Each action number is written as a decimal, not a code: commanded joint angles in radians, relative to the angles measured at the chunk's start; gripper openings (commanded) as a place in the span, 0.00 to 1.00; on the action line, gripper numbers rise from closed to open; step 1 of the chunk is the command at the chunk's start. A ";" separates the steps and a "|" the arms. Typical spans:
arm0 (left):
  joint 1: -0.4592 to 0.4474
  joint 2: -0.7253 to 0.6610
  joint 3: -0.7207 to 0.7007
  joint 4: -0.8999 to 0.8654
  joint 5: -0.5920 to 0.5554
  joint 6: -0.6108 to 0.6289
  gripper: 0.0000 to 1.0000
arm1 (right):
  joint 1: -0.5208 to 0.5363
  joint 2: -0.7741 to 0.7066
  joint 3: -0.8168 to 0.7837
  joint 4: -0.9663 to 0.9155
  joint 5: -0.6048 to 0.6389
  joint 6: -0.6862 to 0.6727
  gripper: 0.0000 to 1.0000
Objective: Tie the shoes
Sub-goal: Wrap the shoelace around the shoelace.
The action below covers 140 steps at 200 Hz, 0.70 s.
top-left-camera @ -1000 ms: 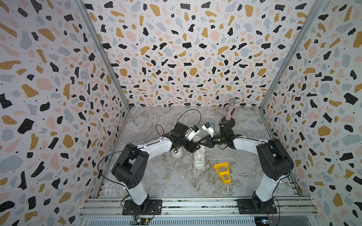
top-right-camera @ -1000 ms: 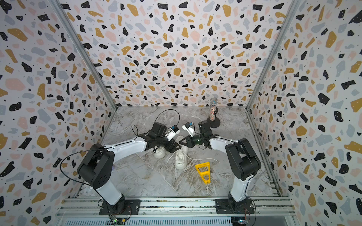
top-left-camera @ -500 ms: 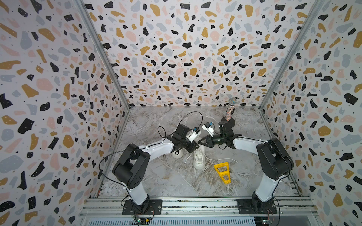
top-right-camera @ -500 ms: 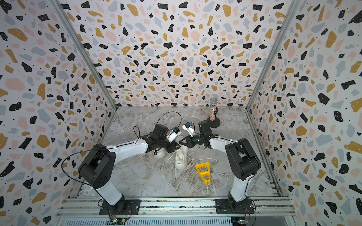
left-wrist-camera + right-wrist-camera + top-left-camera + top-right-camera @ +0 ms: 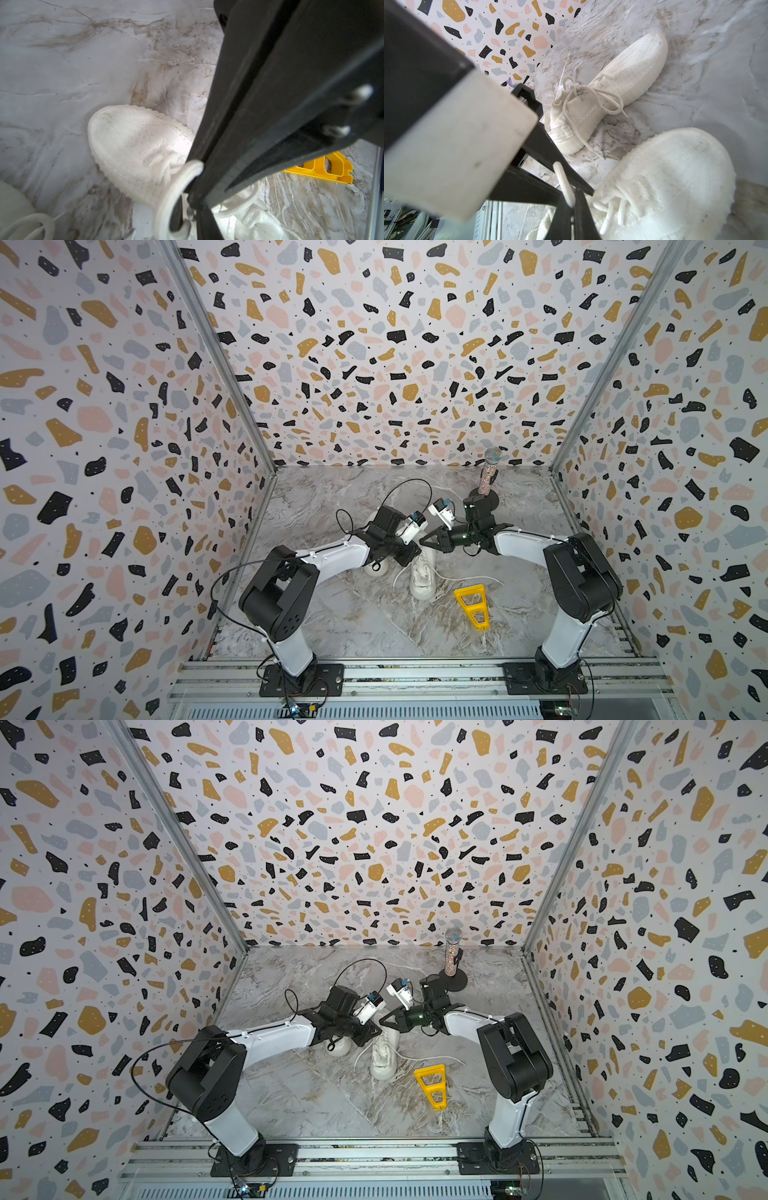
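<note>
Two white shoes lie mid-table. The centre shoe has loose laces; its toe fills the left wrist view and the right wrist view. The other shoe wears a tied bow and sits partly under my left arm. Both grippers meet tip to tip over the centre shoe's lacing. My right gripper is shut on a white lace. My left gripper has its jaws open around that lace.
A yellow triangular plastic piece lies just right of the centre shoe. A glittery microphone on a black round stand rises at the back right, behind my right arm. Terrazzo-patterned walls enclose the marble table on three sides.
My left gripper has moved in to the lace with its jaws still open, edging toward the right gripper's tips. The right gripper has held its grip in place.
</note>
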 commanded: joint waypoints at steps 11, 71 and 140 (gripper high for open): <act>-0.003 -0.029 -0.016 0.018 0.032 -0.010 0.09 | -0.005 -0.013 0.048 -0.073 -0.019 -0.056 0.10; -0.003 -0.024 -0.016 0.023 0.054 -0.013 0.00 | -0.069 -0.081 0.116 -0.560 0.005 -0.395 0.34; 0.000 -0.036 -0.007 0.021 0.061 -0.010 0.00 | -0.214 -0.226 0.084 -1.126 0.538 -1.157 0.49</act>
